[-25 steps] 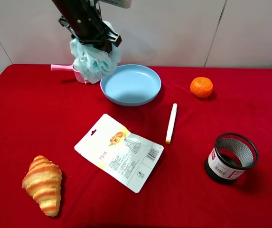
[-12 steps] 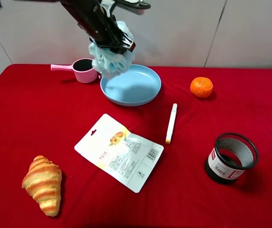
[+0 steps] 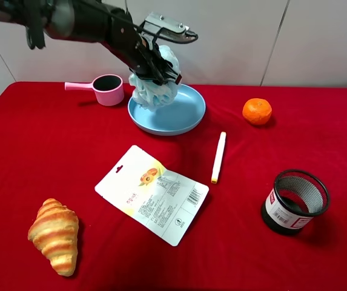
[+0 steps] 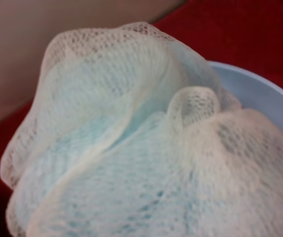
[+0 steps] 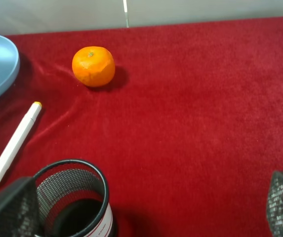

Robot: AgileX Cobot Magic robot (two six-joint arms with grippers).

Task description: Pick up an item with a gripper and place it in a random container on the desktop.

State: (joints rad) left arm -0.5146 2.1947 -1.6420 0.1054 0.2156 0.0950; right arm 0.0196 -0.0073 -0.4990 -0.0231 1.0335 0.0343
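The light-blue mesh pouf (image 3: 154,91) hangs from my left gripper (image 3: 157,68), which is shut on its top. It is over the far left part of the round light-blue plate (image 3: 188,119), low enough to reach the rim; I cannot tell whether it rests on the dish. In the left wrist view the pouf (image 4: 146,153) fills the frame, hiding the fingers, with the plate's rim (image 4: 269,94) behind it. My right gripper (image 5: 146,202) is open and empty above the red desktop (image 5: 205,123), out of the high view.
A pink handled cup (image 3: 106,90) stands left of the plate. An orange (image 3: 257,111), a white marker (image 3: 219,156), a black mesh cup (image 3: 294,201), a snack packet (image 3: 152,194) and a croissant (image 3: 55,235) lie on the red cloth.
My left arm has carried the pouf to the right and downward, from above the pink cup to over the plate's left part. Nothing else has moved.
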